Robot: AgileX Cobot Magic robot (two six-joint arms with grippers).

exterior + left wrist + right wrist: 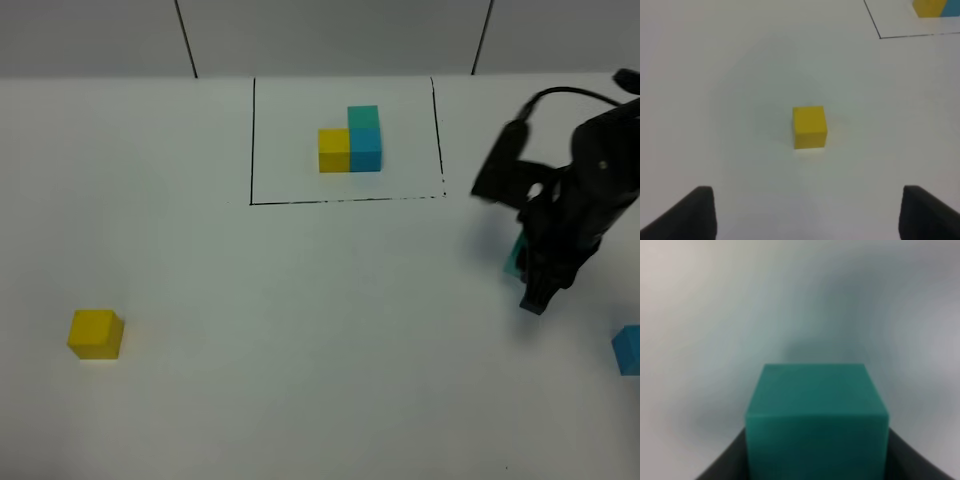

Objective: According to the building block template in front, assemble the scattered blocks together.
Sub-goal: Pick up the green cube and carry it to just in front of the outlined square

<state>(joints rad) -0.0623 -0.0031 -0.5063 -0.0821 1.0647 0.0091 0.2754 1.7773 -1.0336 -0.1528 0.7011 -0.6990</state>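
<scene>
The template [345, 140] is a yellow, blue and teal-green cluster inside a black drawn rectangle at the back middle. Its corner shows in the left wrist view [929, 7]. A loose yellow cube [96, 334] sits at the front left. In the left wrist view it [810, 127] lies ahead of my open, empty left gripper [807, 220], apart from it. My right gripper [535, 290] is shut on the teal-green cube [514, 258], which fills the gap between the fingers [816, 420]. A loose sky blue cube [628, 349] sits at the right edge.
The white table [300, 330] carries only these cubes. The black frame line [345, 200] runs across the back middle. A black cable [560, 95] loops above the right arm. The left arm is out of the exterior high view.
</scene>
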